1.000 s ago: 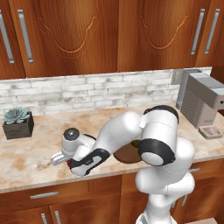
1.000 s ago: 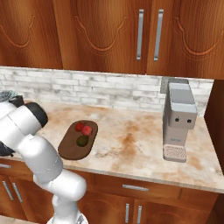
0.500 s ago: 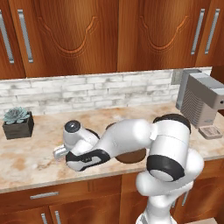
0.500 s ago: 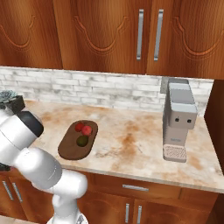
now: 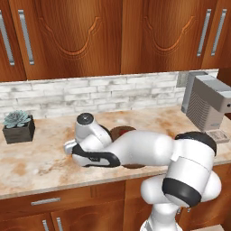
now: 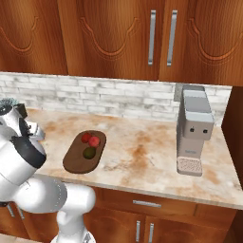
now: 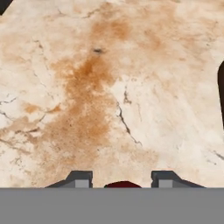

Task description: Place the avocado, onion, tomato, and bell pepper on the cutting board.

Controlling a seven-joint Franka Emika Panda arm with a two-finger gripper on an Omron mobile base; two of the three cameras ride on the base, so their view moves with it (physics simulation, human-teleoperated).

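**Claw low over the worktop with a dark red thing between its tips**

The white arm reaches left across the beige marbled stone worktop (image 5: 40,167), its hand low over the surface. In the hand view the claw (image 7: 122,180) points straight down at bare marble, the two small dark tips set apart, and the top of a dark red rounded thing (image 7: 123,184) shows between them at the picture's lower edge. Whether the tips press on it cannot be told, nor what the thing is.

The flat dark brown oval wooden cutting board (image 6: 76,161) lies on the worktop to the right of the hand. On it, in the right base view, sit two small red round pieces (image 6: 90,139), touching each other, and just beside them the small dark olive-green roundish avocado (image 6: 89,153).

A grey boxy coffee machine (image 6: 194,128) stands at the worktop's right end, and a small green succulent in a dark square pot (image 5: 19,127) at its left, by the pale brick wall.
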